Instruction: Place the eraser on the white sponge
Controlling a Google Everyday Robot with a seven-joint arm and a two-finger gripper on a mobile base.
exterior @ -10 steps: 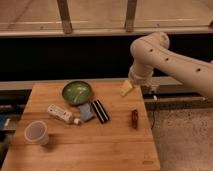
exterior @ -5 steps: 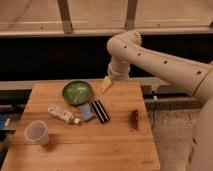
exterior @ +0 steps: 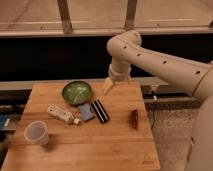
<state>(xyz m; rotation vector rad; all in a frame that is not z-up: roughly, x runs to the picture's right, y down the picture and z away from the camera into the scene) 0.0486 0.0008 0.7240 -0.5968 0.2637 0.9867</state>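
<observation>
The eraser (exterior: pixel 100 111), a black oblong block with a pale stripe, lies on the wooden table (exterior: pixel 85 150) near its middle. The white sponge (exterior: pixel 85 111), a pale bluish-grey pad, lies right beside it on the left, touching or nearly touching it. My gripper (exterior: pixel 108 85) hangs from the white arm (exterior: pixel 150 57) above the table's far edge, up and a little right of the eraser, next to the green bowl. It holds nothing that I can see.
A green bowl (exterior: pixel 76 92) sits at the back of the table. A white tube-shaped bottle (exterior: pixel 62 114) lies left of the sponge. A translucent cup (exterior: pixel 36 132) stands at the front left. A small red-brown bar (exterior: pixel 134 118) lies at the right.
The arm has swung left across the back of the table. The gripper has come from beyond the right rear corner to a spot beside the green bowl. The objects have not moved.
</observation>
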